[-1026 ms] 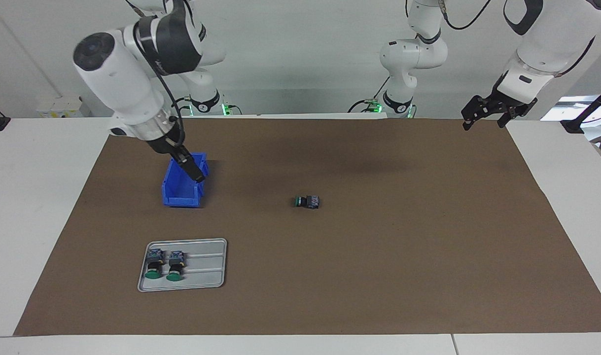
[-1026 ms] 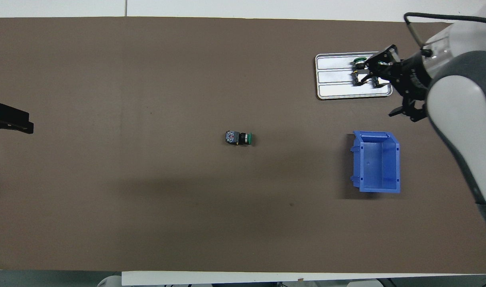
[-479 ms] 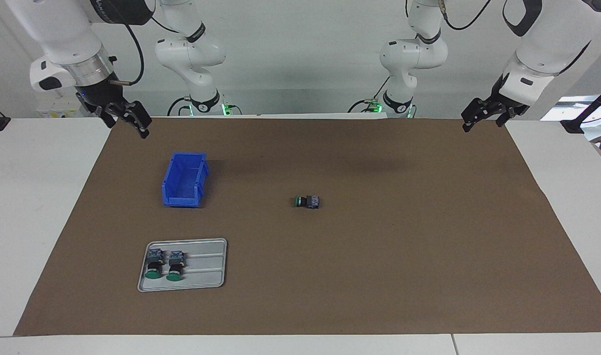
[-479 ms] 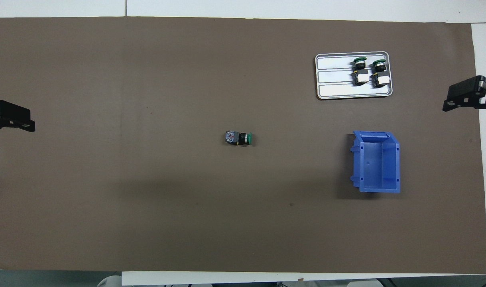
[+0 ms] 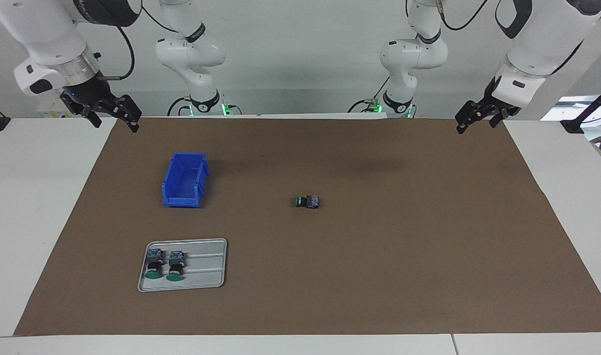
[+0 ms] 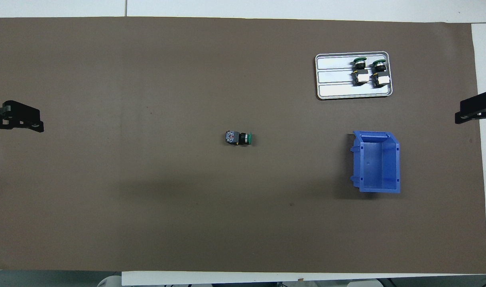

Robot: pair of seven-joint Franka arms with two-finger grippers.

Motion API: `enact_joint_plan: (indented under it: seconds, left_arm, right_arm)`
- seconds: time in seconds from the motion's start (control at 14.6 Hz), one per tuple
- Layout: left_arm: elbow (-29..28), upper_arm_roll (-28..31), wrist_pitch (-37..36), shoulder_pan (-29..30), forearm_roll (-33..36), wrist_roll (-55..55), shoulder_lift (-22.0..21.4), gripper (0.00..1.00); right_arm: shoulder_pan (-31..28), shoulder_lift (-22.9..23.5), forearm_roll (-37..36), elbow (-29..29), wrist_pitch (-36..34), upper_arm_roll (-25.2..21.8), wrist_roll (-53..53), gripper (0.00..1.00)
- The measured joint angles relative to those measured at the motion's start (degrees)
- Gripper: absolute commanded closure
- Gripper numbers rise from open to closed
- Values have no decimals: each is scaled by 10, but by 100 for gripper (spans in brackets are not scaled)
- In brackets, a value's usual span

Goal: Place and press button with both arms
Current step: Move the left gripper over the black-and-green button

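One button lies on its side in the middle of the brown mat, green cap toward the right arm's end; it also shows in the overhead view. Two like buttons lie side by side on a grey tray, seen from above too. My right gripper hangs open and empty over the mat's edge at its own end, near the robots. My left gripper hangs open and empty over the mat's corner at its end. Both are far from the middle button.
An empty blue bin stands on the mat toward the right arm's end, nearer to the robots than the tray. It also shows from above. White table borders the mat on three sides and along part of the robots' side.
My right arm has risen from over the bin and tray and drawn back to its end of the mat. My left gripper has shifted slightly toward the middle. The buttons have not moved.
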Motion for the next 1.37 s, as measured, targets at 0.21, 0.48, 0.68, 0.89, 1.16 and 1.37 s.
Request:
enact_joint_plan:
  seconds: [0.21, 0.48, 0.68, 0.89, 1.16, 1.37]
  left_arm:
    - [-9, -1, 20, -29, 0, -75, 0, 0]
    - [-30, -4, 45, -82, -1, -169, 3, 0]
    - [-36, -5, 59, -118, -1, -285, 20, 0]
    - [-38, -6, 81, -158, -4, -407, 47, 0]
    - [-38, -6, 128, -208, -17, -558, 84, 0]
    - [-35, -6, 171, -244, -28, -673, 121, 0]
  right_arm:
    - [-1, 0, 0, -1, -2, 6, 0, 1]
    - [-21, 3, 0, -3, -2, 23, -17, 1]
    - [-35, 3, 0, -3, -2, 33, -46, 1]
    - [-37, 3, 0, -3, -8, 35, -54, 1]
    - [-35, 3, 0, -3, -12, 39, -55, 1]
    - [-35, 3, 0, -3, -12, 41, -55, 1]
